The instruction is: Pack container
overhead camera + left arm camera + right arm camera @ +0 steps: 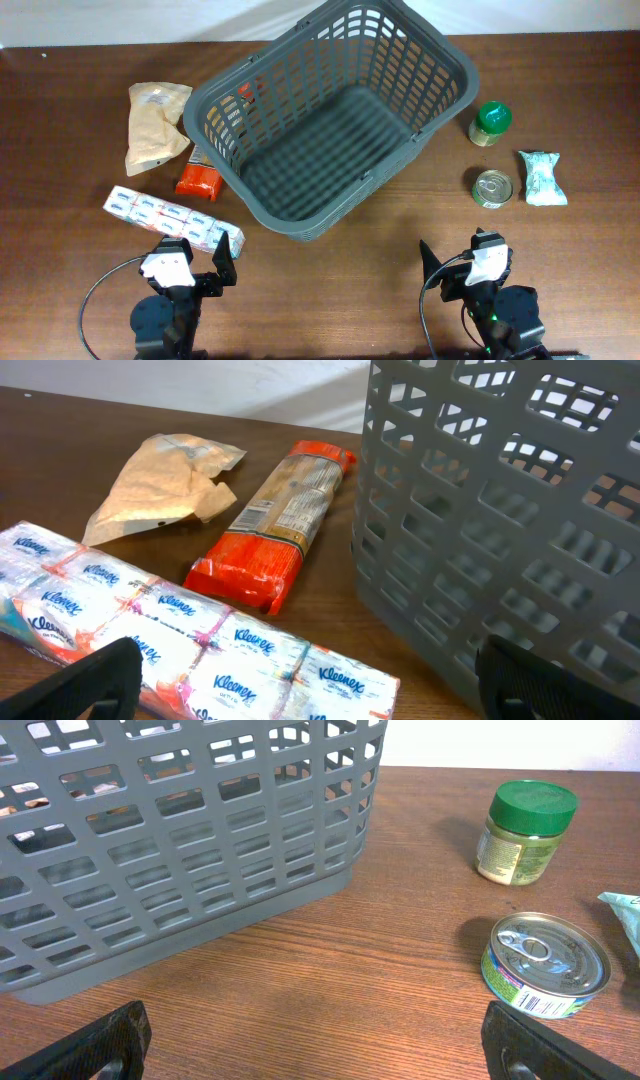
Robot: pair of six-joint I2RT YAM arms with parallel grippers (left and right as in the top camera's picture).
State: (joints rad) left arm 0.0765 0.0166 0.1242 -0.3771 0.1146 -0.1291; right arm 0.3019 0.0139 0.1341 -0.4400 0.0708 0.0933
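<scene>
Over the table [380, 300], the fixed camera showed me the container [410, 75] sitting at a slant in the middle toward the far edge, its floor bare, so I judged packing had not yet begun. Left of it lay a tan pouch [155, 125], a red packet [198, 181] close to the near-left wall, and a long tissue pack [172, 220] nearest my left pincer [200, 262]. To the right stood a green-lidded jar [491, 122], a tin can [493, 188] and a pale wrapped packet [542, 178], all apart from one another. The right pincer [460, 262] hung at the near edge, well short of them. Through the left wrist camera, the left pincer [320, 690] was spread wide with nothing between its tips, and the tissue pack [200, 640] lay just ahead of and below it, the red packet [275, 525] and pouch [165, 485] beyond, and the container's lattice wall [500, 510] to the right. Through the right wrist camera, the right pincer [320, 1040] was likewise wide and empty, with the container [180, 850] ahead on the left and the can [545, 965] and jar [525, 830] ahead on the right. I took the step in hand to be choosing a first item. The next move, as I saw it, called for lowering one pincer squarely across something narrow enough to span, then lifting it clear over the thick rim.
</scene>
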